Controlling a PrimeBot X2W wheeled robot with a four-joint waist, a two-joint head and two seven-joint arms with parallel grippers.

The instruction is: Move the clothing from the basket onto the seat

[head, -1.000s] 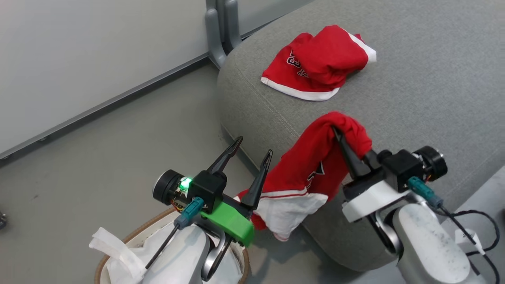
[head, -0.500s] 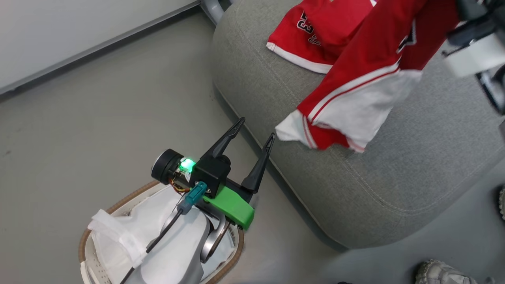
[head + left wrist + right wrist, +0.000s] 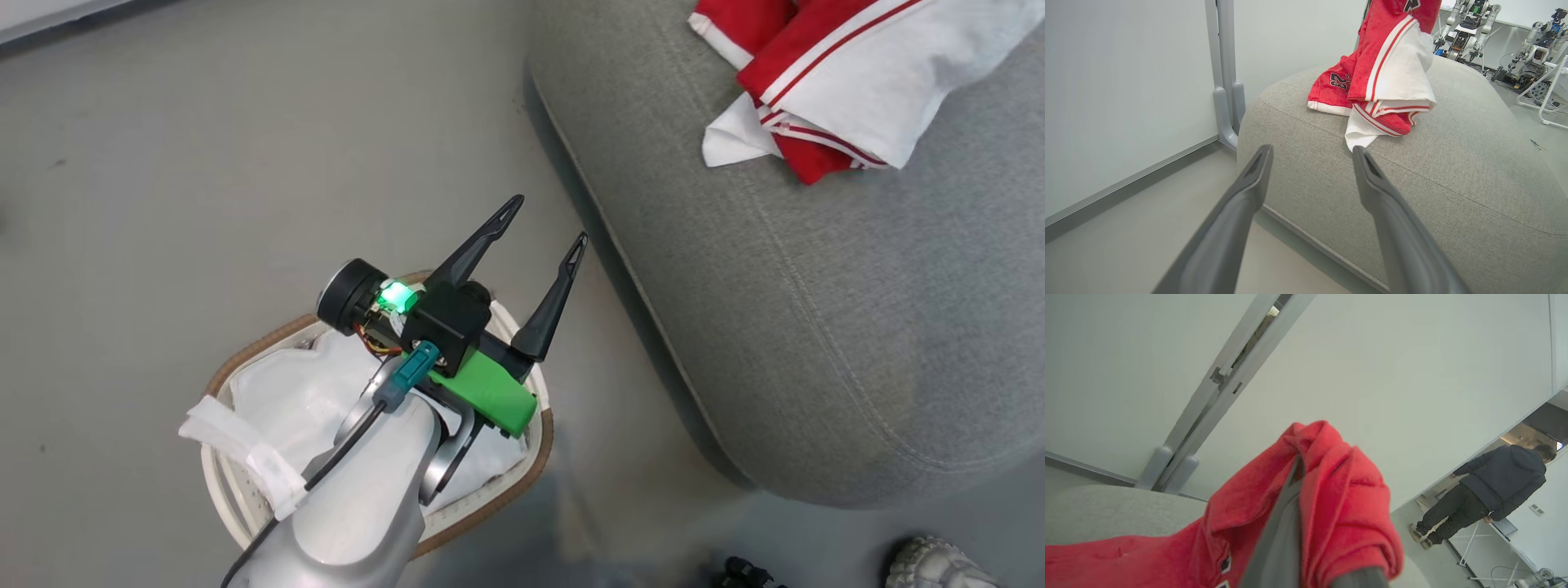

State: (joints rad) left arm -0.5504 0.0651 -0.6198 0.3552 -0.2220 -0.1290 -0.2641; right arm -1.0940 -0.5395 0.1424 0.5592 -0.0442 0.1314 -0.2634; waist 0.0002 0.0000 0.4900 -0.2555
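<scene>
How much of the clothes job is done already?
Nearly all. One red garment with lettering already lies on the seat. The right gripper is shut on the second garment, whose lower end touches the seat; it needs letting go. In the basket I see white liner, no red, where the arm isn't hiding it. The left gripper hangs open above it.

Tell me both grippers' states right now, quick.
Left gripper: open, holding nothing.
Right gripper: shut on the red garment.
</scene>
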